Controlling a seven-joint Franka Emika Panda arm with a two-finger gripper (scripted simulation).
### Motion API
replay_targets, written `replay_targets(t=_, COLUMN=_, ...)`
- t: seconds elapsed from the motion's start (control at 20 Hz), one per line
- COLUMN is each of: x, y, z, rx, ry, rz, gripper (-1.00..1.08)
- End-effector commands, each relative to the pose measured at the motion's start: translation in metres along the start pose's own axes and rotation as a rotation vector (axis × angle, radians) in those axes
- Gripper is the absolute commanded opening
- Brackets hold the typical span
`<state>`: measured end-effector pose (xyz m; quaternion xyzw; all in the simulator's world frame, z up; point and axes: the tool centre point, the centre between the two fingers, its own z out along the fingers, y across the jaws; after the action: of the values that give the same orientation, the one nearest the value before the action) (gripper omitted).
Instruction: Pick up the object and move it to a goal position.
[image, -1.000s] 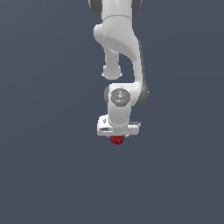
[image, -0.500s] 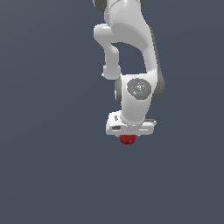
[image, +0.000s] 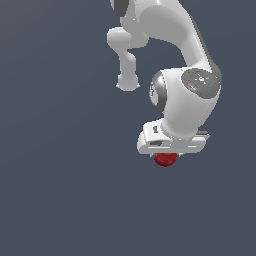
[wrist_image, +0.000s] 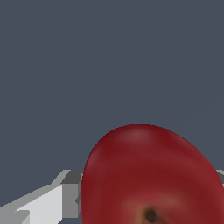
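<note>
The small dark red apple-like ball (image: 165, 159) sits just under the white hand of my arm, its upper part hidden by the hand. My gripper (image: 166, 156) is shut on it, with the fingers mostly hidden in the exterior view. In the wrist view the ball (wrist_image: 148, 175) fills the lower part of the picture, dimple facing the camera, with a grey-white finger (wrist_image: 65, 197) pressed against its side. The ball hangs in the air, clear of the dark surface.
The white arm (image: 175, 60) reaches down from the top of the exterior view. All around is plain dark grey-blue ground (image: 60, 190) with nothing else showing on it.
The arm has carried the ball towards the exterior view's right and a little nearer the camera, and looms larger in the picture. The grip on the ball has not changed.
</note>
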<state>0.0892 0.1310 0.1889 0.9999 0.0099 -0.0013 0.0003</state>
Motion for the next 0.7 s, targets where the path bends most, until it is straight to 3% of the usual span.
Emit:
replay_targets(t=0.0, x=0.008, y=-0.011, z=-0.016, rx=0.000, ry=0.002, rz=0.001, gripper=-1.00)
replay_targets(t=0.65, x=0.036, y=-0.054, z=-0.069, rx=0.000, ry=0.002, rz=0.001, gripper=-1.00)
